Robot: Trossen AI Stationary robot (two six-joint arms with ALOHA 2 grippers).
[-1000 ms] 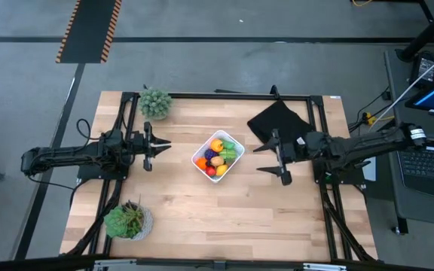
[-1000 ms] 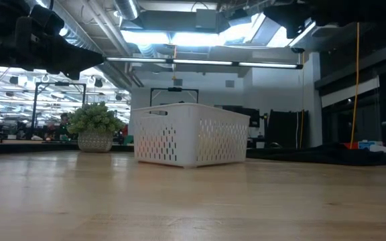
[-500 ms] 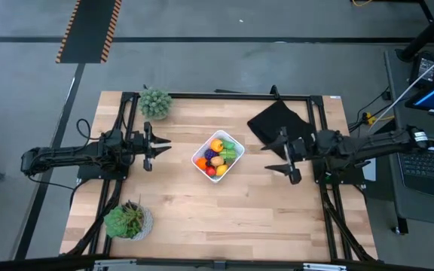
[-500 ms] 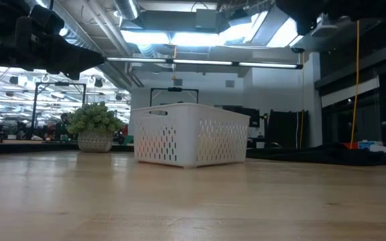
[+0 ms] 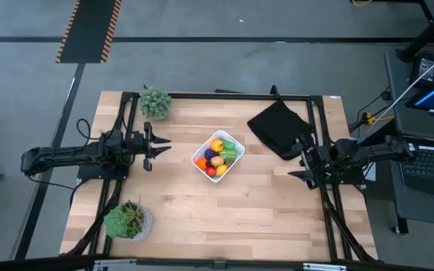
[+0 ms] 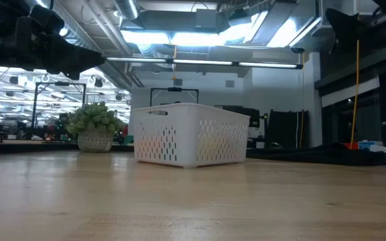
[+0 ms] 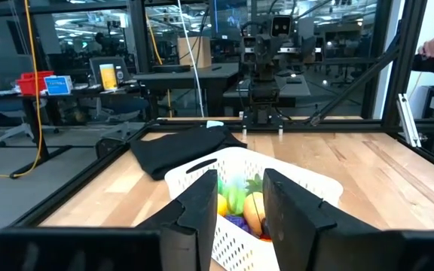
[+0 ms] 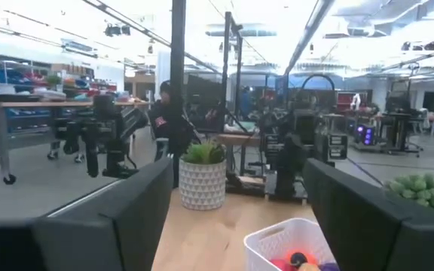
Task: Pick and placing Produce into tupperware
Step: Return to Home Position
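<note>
My left gripper (image 5: 151,147) released, small white square mesh-walled container (image 5: 195,159) of colourful toy produce (image 5: 218,154) ahead, my right gripper (image 5: 304,159) spread wide, empty.

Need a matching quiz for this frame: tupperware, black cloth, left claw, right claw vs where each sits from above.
Things:
1. tupperware
2. black cloth
3. left claw
4. right claw

Places:
A. at the right edge of the table, open wide
B. table middle, filled with produce
C. lying flat, upper right in the high view
D. left of the tupperware, holding nothing

Pairs: 1-B, 2-C, 3-D, 4-A
</note>
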